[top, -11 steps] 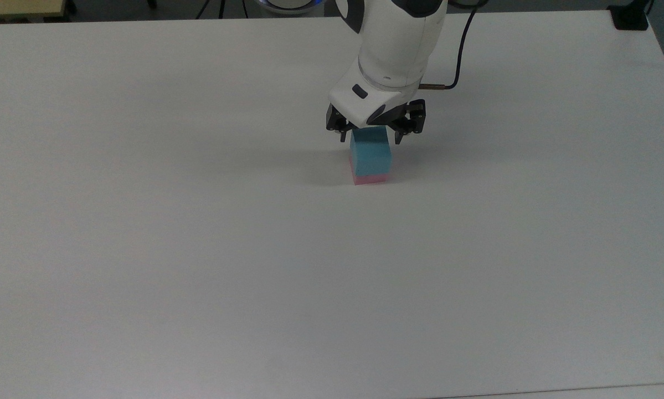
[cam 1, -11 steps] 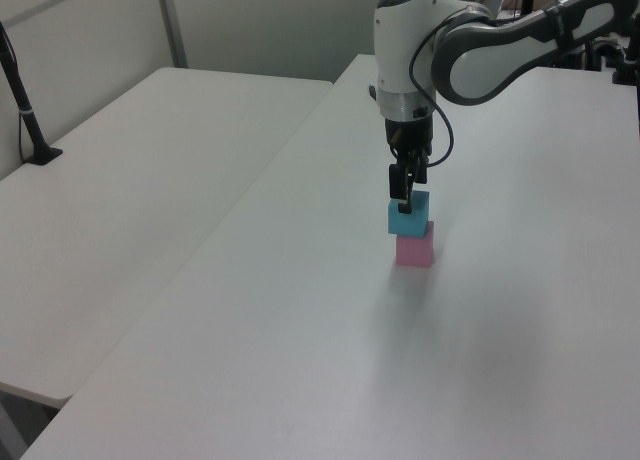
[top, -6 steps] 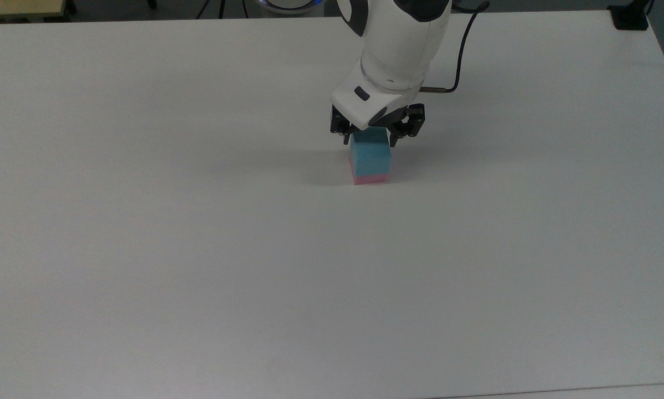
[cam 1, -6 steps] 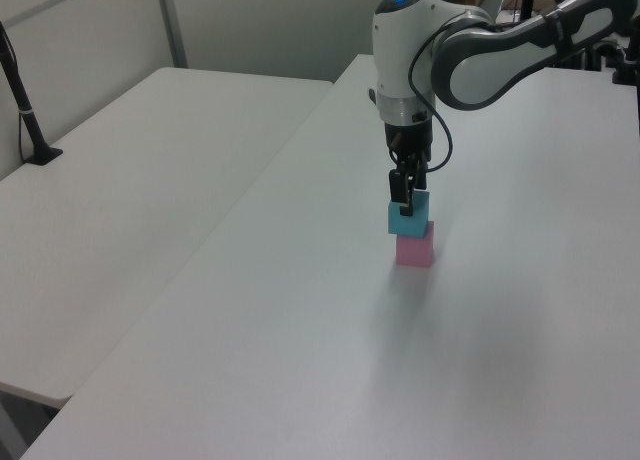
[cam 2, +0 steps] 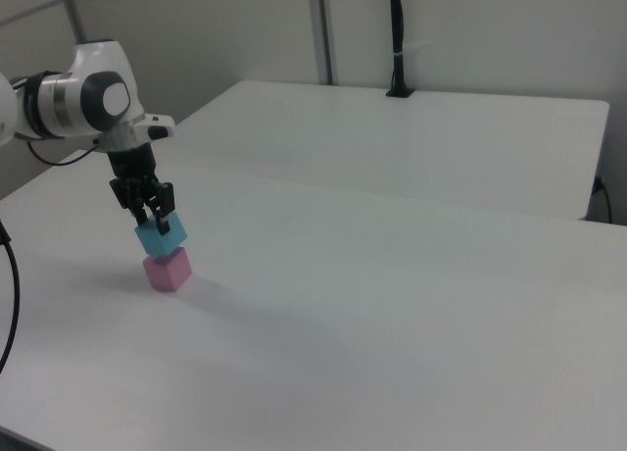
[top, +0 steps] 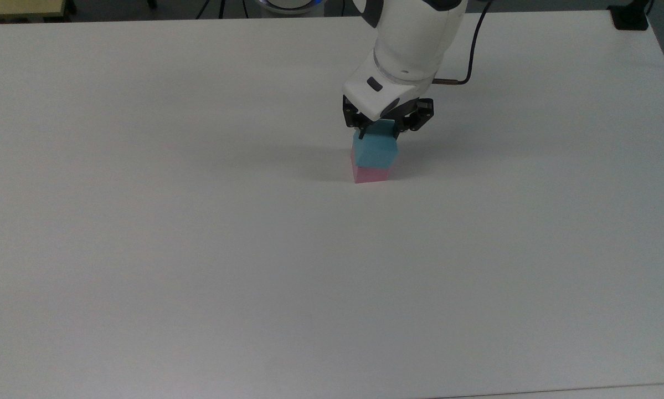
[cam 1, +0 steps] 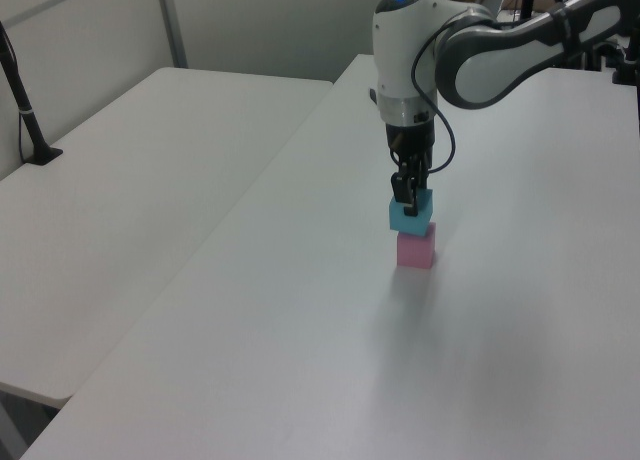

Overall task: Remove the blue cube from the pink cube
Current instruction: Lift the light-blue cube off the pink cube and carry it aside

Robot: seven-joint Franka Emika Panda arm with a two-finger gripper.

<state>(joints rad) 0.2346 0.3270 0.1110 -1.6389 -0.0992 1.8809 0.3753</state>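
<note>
Two plain cubes, no writing: the tool (top: 377, 132) grips one blue cube (top: 375, 151), still on top of one pink cube (top: 370, 174) on the desk (top: 199, 249).

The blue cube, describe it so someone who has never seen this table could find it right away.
Start at the big white table and follow the white robot arm down to its black gripper. The gripper is shut on the blue cube, the upper of two same-sized blocks. It is light blue and tilted; the pink cube under it sits flat on the table.
</note>
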